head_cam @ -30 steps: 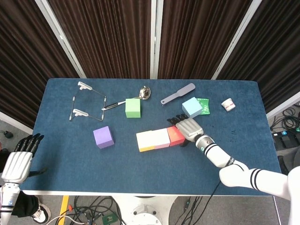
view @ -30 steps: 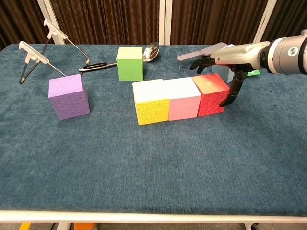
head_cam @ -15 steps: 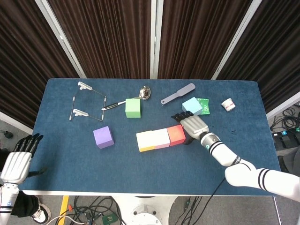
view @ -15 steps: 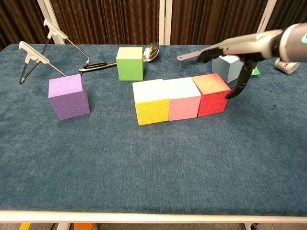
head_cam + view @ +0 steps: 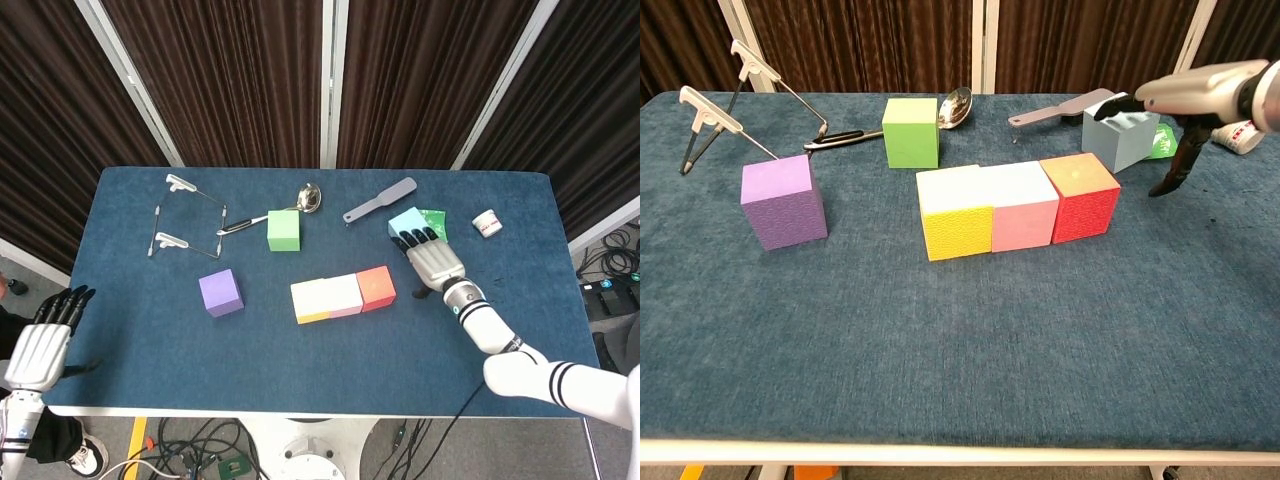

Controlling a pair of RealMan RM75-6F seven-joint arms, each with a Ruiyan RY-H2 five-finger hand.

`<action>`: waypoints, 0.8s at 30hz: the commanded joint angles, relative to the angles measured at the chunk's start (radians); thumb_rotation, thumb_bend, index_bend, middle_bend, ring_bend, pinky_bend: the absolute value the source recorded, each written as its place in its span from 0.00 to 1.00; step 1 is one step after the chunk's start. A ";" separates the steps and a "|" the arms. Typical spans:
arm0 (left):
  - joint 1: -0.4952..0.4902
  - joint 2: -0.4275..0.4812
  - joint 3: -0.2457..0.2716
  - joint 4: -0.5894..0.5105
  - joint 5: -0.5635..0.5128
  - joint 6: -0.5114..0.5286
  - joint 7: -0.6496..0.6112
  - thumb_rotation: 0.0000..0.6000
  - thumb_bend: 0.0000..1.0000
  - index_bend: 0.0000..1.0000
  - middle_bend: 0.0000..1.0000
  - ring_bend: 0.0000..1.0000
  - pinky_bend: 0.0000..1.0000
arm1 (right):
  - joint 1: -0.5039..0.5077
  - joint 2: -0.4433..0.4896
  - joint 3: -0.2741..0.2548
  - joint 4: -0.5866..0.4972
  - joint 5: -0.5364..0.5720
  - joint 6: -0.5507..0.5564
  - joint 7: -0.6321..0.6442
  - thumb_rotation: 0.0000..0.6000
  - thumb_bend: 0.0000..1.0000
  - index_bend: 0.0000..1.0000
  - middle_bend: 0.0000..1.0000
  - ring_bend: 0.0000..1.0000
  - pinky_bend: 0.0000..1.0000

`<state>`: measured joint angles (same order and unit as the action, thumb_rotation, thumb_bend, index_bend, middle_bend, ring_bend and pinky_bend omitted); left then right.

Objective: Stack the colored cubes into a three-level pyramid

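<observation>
Three textured foam cubes, yellow, pink and red, form a touching row mid-table. At two o'clock, right hand hovers spread and empty over the light-blue cube. Left hand hangs empty off-table at eight o'clock.

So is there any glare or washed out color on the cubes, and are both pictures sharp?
Chest view: the tops of the yellow cube and pink cube look washed out, nearly white, and the red cube has a pale patch. Head view: the same tops read pale. The head view looks sharp, but the right hand is blurred in the chest view.
</observation>
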<state>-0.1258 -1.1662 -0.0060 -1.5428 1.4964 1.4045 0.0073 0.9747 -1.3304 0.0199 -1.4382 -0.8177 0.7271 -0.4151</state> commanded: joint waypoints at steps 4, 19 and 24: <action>0.002 -0.001 0.001 0.005 -0.003 -0.002 -0.005 1.00 0.00 0.03 0.05 0.00 0.10 | 0.005 -0.067 0.007 0.075 0.009 -0.020 -0.002 1.00 0.06 0.00 0.01 0.00 0.00; 0.005 -0.001 0.002 0.014 -0.002 0.001 -0.015 1.00 0.00 0.03 0.05 0.00 0.10 | -0.002 -0.095 0.030 0.083 -0.030 -0.031 0.024 1.00 0.06 0.00 0.00 0.00 0.00; 0.004 0.000 0.001 0.012 -0.002 0.001 -0.013 1.00 0.00 0.03 0.05 0.00 0.10 | -0.007 -0.091 0.042 0.071 -0.045 -0.039 0.050 1.00 0.06 0.00 0.00 0.00 0.00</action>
<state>-0.1220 -1.1661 -0.0046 -1.5313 1.4949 1.4051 -0.0061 0.9695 -1.4229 0.0592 -1.3649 -0.8588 0.6893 -0.3686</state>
